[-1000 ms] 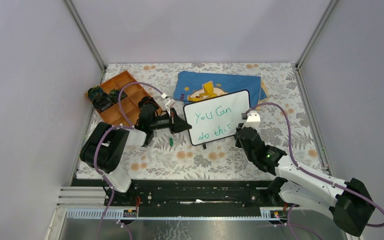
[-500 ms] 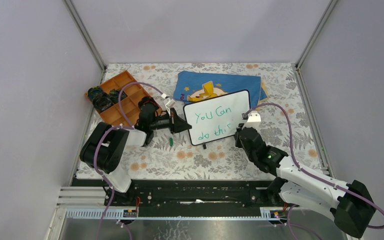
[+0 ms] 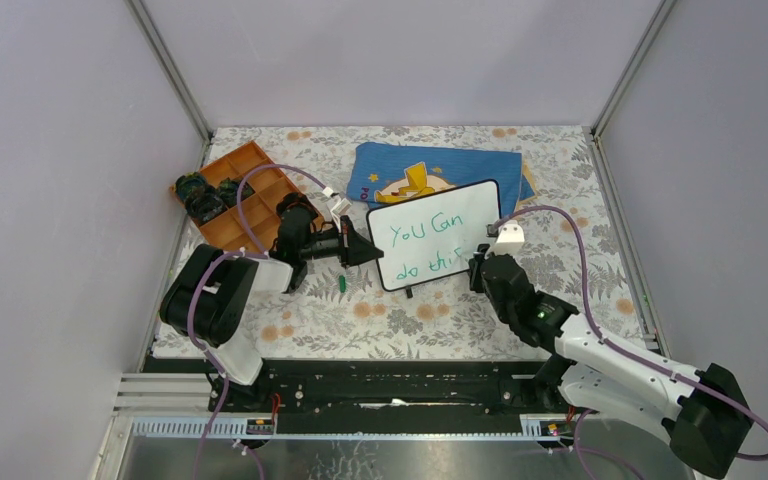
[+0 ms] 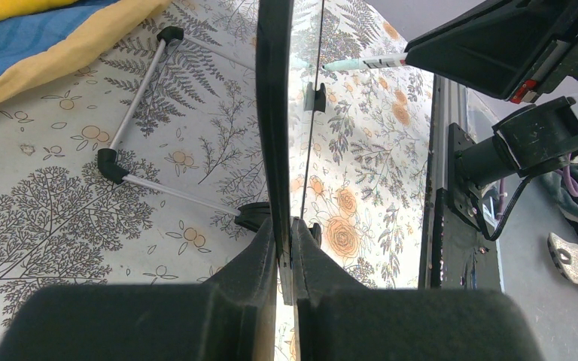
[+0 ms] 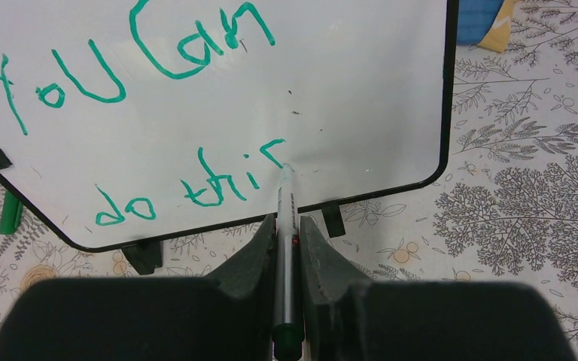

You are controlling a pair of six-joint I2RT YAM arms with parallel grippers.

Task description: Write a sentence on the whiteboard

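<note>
While left fingers [image 4: 250,263] clamp the whiteboard [image 4: 273,113] edge | right fingers [image 5: 252,259] pinch the marker [image 5: 286,218] | tip at end of sentence [image 5: 211,192]

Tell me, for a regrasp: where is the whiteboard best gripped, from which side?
The left edge of the whiteboard, from the left: it is thin and propped up, so jaws pinch front and back, clear of the feet and the marker.

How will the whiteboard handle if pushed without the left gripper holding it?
Probably stiff yet light: the whiteboard looks thin edge-on. Likely tippy: it stands on small feet and a thin wire stand, with the left gripper clamped on its edge. The marker pressing it might slide it.
</note>
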